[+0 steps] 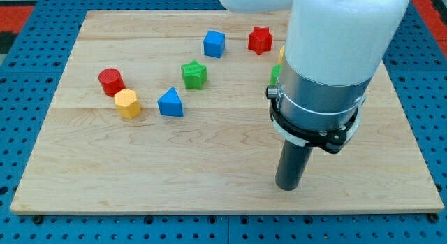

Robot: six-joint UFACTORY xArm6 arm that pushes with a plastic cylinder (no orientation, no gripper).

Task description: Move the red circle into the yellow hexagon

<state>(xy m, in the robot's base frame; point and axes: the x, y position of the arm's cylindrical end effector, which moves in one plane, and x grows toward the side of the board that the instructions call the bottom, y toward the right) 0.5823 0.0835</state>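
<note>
My tip (288,187) rests on the worktop (209,174) low in the view, right of centre, and the red circle (111,81) lies far off at about ten o'clock from it, near the worktop's left edge at the view's left. The yellow hexagon (128,103) sits just beside the red circle, at roughly five o'clock from it; the two look touching or very nearly so, and I cannot tell which. So the push needed is short and runs toward five o'clock, which I judge means my tip must first travel round to the circle's far side, at about eleven o'clock of it. The red circle is a squat round block with no long axis and no facing direction, so any contact side pushes alike. The blue triangle (170,103) stands just to the hexagon's three o'clock, near the straight route from my tip and worth skirting. There are no jaws on this rod, so nothing is spread, pressed together or pinched
</note>
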